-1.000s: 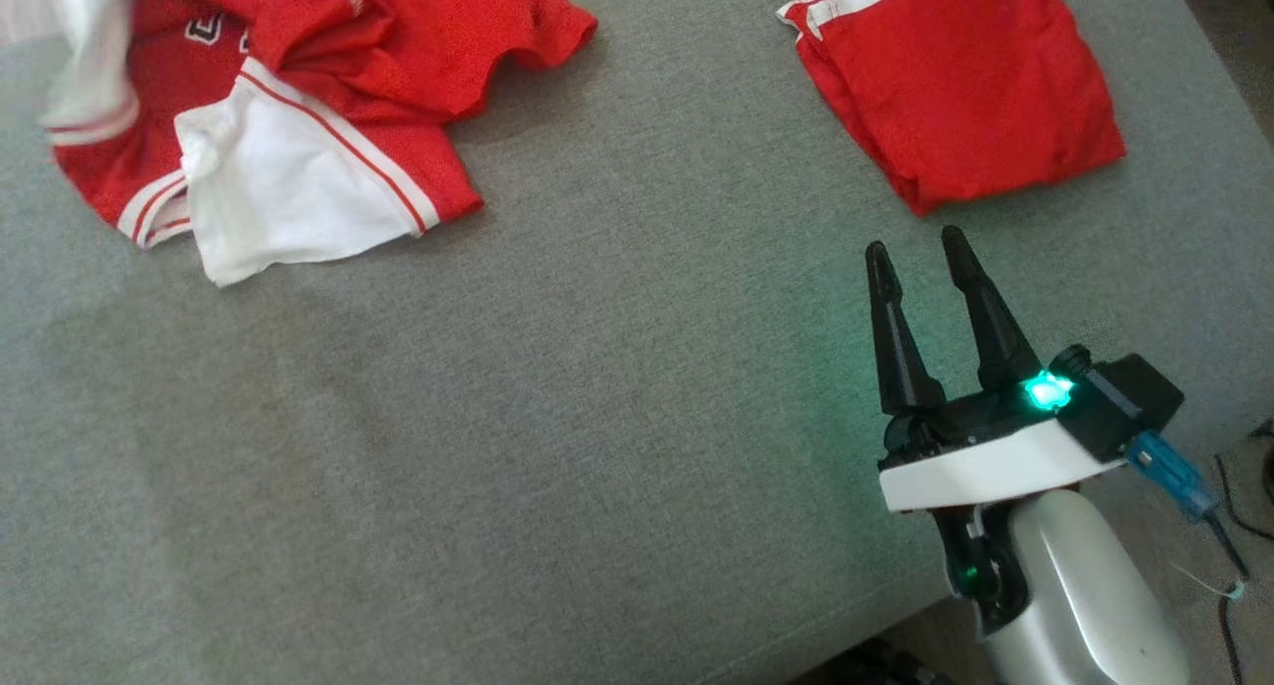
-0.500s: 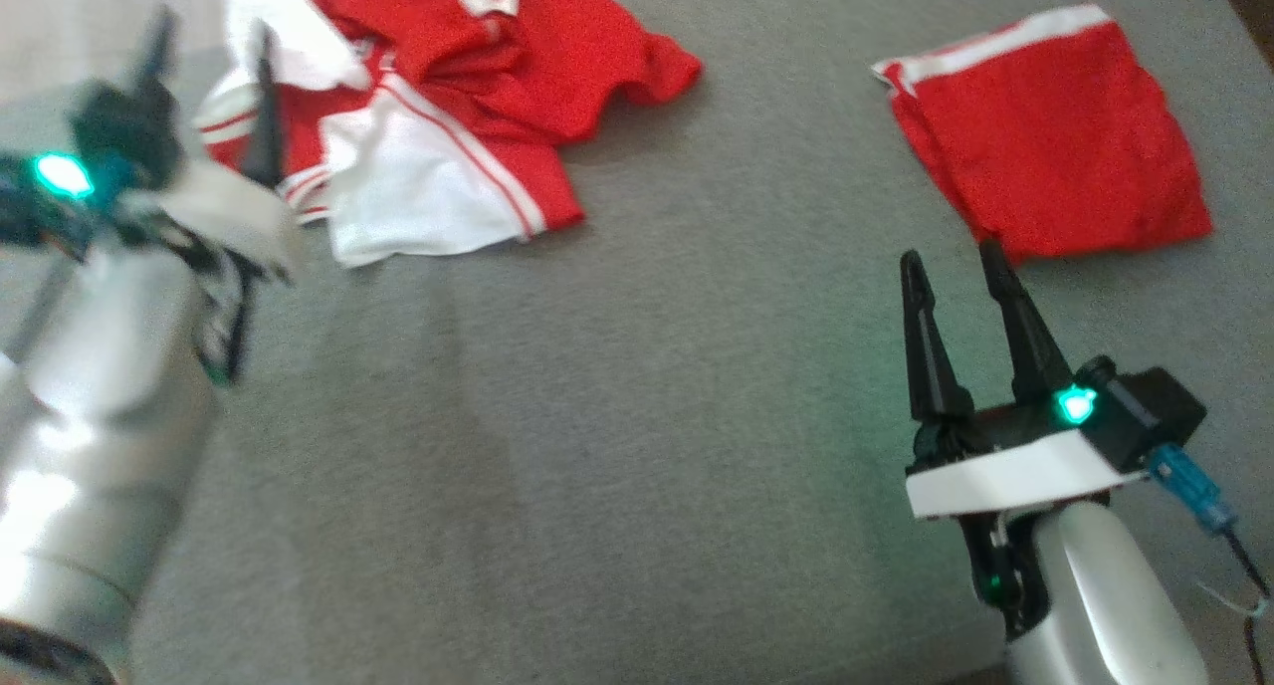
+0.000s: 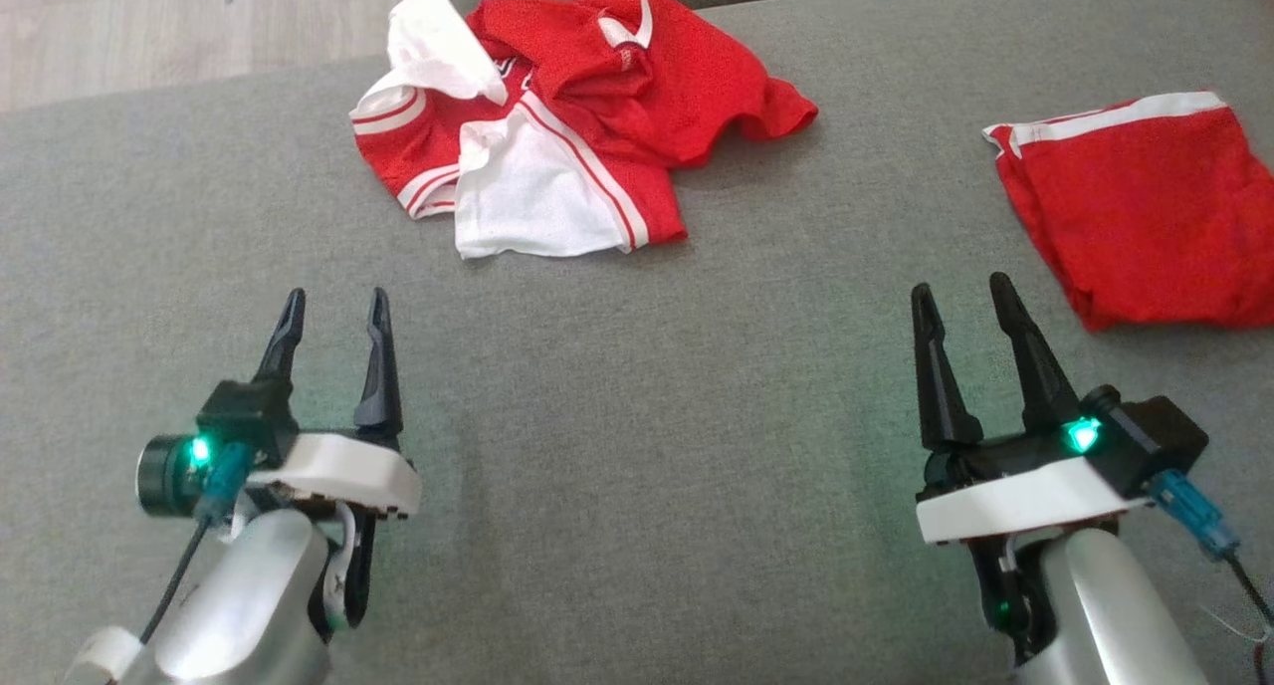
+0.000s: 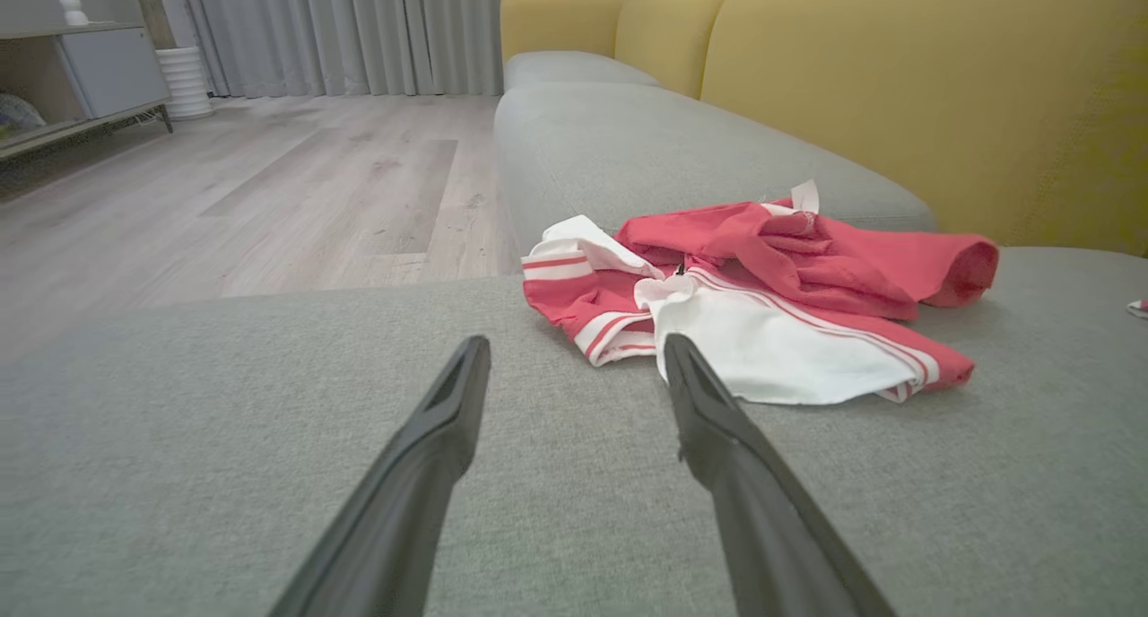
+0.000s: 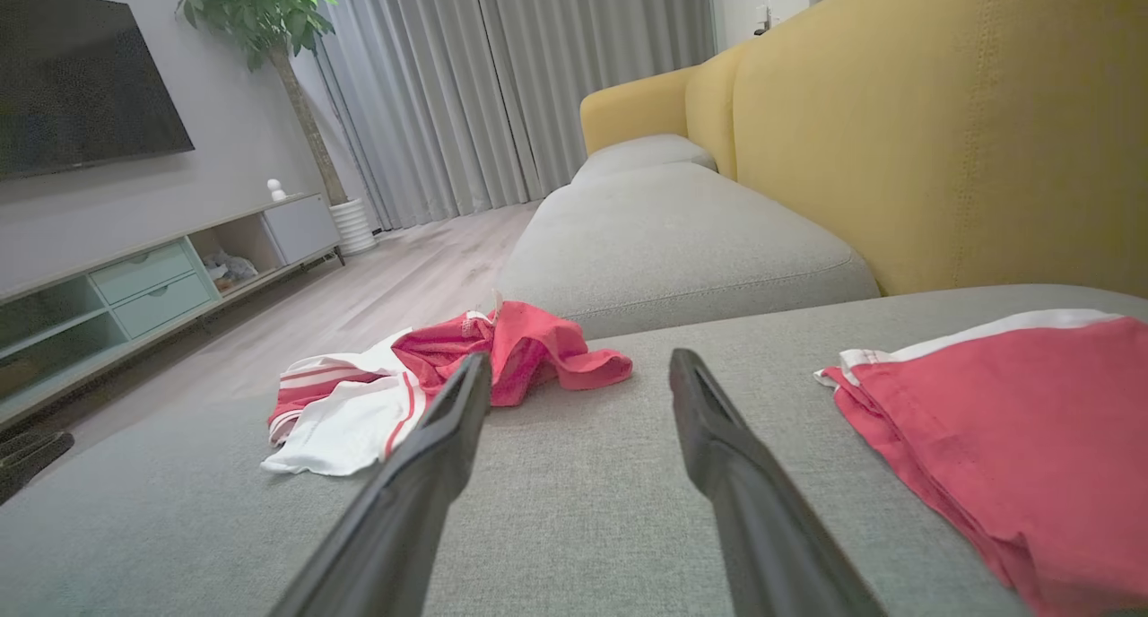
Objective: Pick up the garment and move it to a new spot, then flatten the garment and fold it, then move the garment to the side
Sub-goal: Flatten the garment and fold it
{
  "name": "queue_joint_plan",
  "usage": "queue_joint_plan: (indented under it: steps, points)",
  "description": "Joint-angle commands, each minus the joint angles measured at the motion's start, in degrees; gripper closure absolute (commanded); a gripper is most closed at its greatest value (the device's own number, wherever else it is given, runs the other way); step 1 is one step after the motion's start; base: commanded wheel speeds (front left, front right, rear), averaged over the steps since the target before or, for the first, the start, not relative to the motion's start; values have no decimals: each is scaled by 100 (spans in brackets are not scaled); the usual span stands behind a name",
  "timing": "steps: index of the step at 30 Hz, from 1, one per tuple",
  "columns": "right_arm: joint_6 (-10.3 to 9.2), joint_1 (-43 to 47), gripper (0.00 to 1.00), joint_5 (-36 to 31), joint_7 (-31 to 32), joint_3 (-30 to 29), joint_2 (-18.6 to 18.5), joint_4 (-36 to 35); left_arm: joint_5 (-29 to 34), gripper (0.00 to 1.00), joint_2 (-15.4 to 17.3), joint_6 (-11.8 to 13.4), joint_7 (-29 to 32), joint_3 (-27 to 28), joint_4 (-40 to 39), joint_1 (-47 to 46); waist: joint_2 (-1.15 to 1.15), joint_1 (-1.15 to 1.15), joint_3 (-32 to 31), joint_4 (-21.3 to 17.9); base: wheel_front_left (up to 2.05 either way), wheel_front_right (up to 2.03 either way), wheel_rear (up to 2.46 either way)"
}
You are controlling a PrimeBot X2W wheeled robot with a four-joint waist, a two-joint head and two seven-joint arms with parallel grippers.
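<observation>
Garment (image 3: 587,78), a crumpled red-and-white jersey, lies at the far side of the grey cushion (image 3: 637,446), well ahead of the left gripper (image 3: 335,295); its long axis runs left to right, red sleeve opening pointing right. Both it and the right gripper (image 3: 959,283) stand spread, empty. Chest print buried in folds; folded red cloth (image 3: 1135,217) cut off at the right edge
</observation>
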Motion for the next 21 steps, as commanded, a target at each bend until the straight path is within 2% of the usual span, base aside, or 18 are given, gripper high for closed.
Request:
queue_joint_plan:
  steps: [1, 6, 12, 21]
  points:
    - [-4, -34, 0, -49, -61, 156, -19, -168, 118, 0, 130, -2, -54, 262, -236, -256, 0, 1, 53, -43, 0, 0, 0]
    - [-4, -115, 0, 22, -61, 222, -19, -182, 254, 0, 188, -172, 37, 139, -188, -501, 0, 1, 252, -294, 0, 0, 0]
    - [-4, -169, 0, 118, -61, 258, -19, -210, 230, 0, 182, -469, 663, -91, 269, -995, 0, 1, 509, -698, 0, 0, 0]
    - [-4, -269, 0, 201, -61, 336, -19, -246, 17, 0, 181, -422, 1195, 58, 1404, -1569, 0, 1, 779, -1088, 0, 0, 0]
